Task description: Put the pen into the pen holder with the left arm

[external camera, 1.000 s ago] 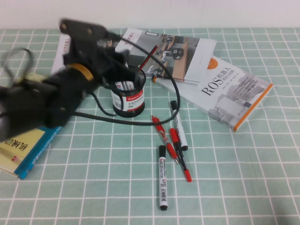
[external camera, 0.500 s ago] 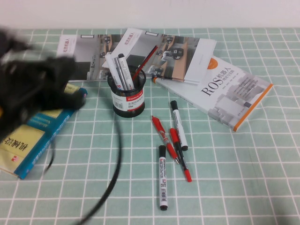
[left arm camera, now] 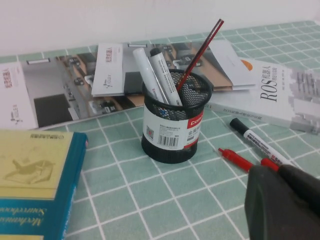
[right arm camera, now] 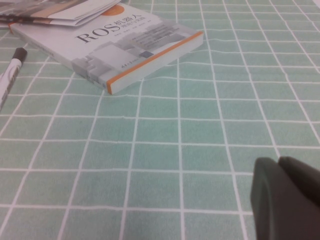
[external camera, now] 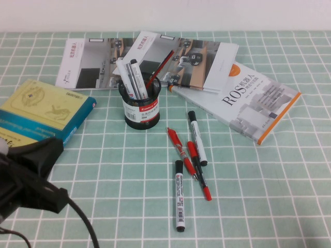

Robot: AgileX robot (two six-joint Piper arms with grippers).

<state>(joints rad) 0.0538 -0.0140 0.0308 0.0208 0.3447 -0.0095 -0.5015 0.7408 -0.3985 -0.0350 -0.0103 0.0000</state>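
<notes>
Left wrist view: pen (left arm camera: 146, 70) beyond jaws

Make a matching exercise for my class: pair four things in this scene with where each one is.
Things:
1. pen
2. pen holder
3. left gripper
4. right gripper

Places:
A. over bare tablecloth, in front of the ROS book
B. upright in the mesh cup
C. between the yellow book and loose pens
D. pulled back, facing the cup

Pairs: 1-B, 2-C, 3-D, 4-A

I read "ROS" in large letters on the white book (external camera: 247, 103) at the right of the high view. The pen holder (left arm camera: 173, 129) shows a partial "Comi" on its red band.
</notes>
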